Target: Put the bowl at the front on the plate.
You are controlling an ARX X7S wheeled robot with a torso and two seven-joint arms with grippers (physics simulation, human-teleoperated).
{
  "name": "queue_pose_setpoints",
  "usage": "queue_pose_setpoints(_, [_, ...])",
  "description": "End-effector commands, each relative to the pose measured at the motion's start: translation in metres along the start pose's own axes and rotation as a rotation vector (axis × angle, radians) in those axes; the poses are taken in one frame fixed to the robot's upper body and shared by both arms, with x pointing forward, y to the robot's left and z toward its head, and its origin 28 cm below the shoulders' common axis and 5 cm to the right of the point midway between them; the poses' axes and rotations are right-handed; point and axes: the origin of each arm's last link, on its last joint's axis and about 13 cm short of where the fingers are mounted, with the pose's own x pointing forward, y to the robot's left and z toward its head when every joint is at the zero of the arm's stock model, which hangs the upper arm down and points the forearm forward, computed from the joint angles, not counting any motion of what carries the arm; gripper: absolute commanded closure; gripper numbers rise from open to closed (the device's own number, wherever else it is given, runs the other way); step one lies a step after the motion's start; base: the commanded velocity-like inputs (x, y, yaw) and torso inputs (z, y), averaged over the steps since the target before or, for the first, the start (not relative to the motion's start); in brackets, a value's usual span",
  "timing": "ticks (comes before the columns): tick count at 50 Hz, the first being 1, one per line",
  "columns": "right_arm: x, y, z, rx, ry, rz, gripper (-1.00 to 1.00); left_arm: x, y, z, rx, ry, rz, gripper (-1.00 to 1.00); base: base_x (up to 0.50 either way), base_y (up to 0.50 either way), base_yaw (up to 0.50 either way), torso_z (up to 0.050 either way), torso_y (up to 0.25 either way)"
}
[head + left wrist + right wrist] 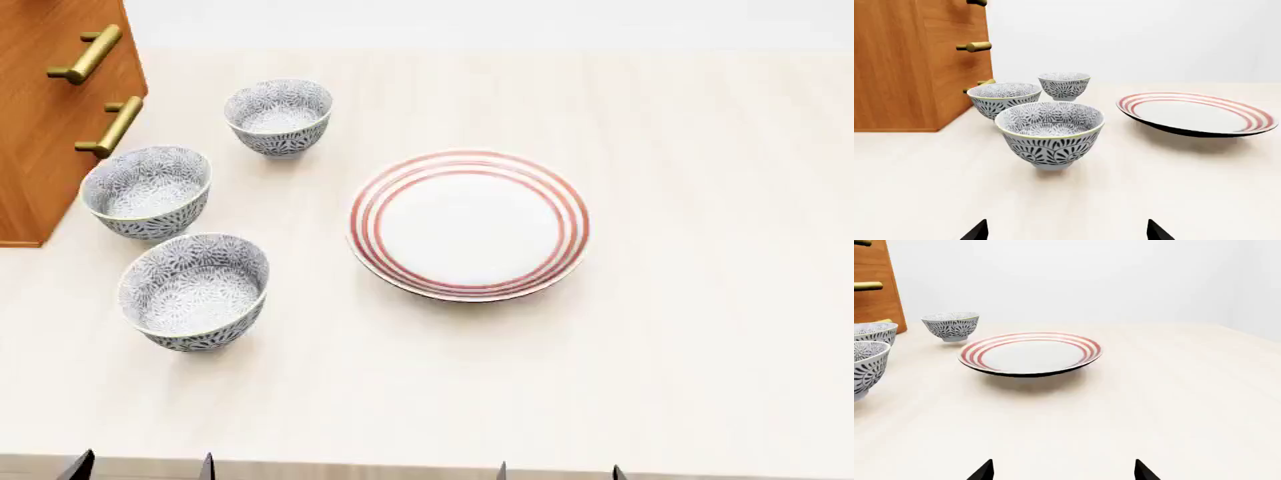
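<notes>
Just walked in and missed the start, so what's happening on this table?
Nothing is being handled yet. Three patterned bowls stand in a row beside a wooden cabinet, and the nearest one, the front bowl, is meant to go on the red-ringed plate, which holds nothing. The left tool and right tool both hang open near the table's front edge, holding nothing.

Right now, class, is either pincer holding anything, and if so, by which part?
Nothing is held. The left pincer and right pincer both stand open with empty gaps, short of the front bowl and the plate.
</notes>
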Motion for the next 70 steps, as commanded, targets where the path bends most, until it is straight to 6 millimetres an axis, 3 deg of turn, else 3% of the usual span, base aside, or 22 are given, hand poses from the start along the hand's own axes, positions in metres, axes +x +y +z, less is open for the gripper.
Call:
queue_pose_setpoints(1, [0.0,0.0,0.0,0.0,0.0,0.0,-1.0,-0.001,0.0,0.001,0.0,0.0,0.0,-1.0,0.0,0.0,0.0,0.0,0.0])
queue_pose_setpoints(13, [-0.002,0.0,0.003,0.005,0.001,-0.024,-1.0,-0.001,0.0,0.001,0.025,0.018,0.024,-1.0,0.0,0.0,0.0,0.0,0.0])
queue_pose_setpoints(17, [-0.001,0.001,0.014,0.055,0.0,-0.033,-1.0,-0.001,-0.001,-0.002,0.102,0.025,0.037,-1.0,0.0,0.0,0.0,0.0,0.0])
queue_pose_setpoints(25, [-0.003,0.0,0.037,0.086,-0.023,-0.048,-1.0,-0.002,0.0,0.026,0.047,0.073,0.036,-1.0,0.0,0.0,0.0,0.0,0.0])
queue_pose_setpoints(35, [0.0,0.0,0.102,-0.027,-0.03,-0.021,-1.0,-0.005,-0.007,0.075,0.063,0.005,0.009,-1.0,0.0,0.0,0.0,0.0,0.0])
queue_pose_setpoints(42, [0.002,-0.002,0.16,-0.075,-0.084,0.009,-1.0,-0.004,-0.015,0.136,0.036,-0.085,-0.047,-1.0,0.0,0.0,0.0,0.0,0.0])
queue_pose_setpoints(53, [0.004,-0.007,0.226,-0.196,-0.132,-0.024,-1.0,-0.003,-0.017,0.207,0.044,-0.169,-0.068,-1.0,0.0,0.0,0.0,0.0,0.0])
queue_pose_setpoints(58, [0.009,-0.016,0.271,-0.224,-0.213,-0.234,-1.0,0.001,-0.017,0.238,0.024,-0.178,-0.078,-1.0,0.0,0.0,0.0,0.0,0.0])
queue_pose_setpoints(61, [-0.004,-0.006,0.285,-0.273,-0.203,-0.019,-1.0,0.0,-0.017,0.257,0.029,-0.219,-0.08,-1.0,0.0,0.0,0.0,0.0,0.0])
queue_pose_setpoints(70, [-0.008,-0.004,0.321,-0.335,-0.255,-0.012,-1.0,-0.005,-0.015,0.294,0.023,-0.292,-0.075,-1.0,0.0,0.0,0.0,0.0,0.0])
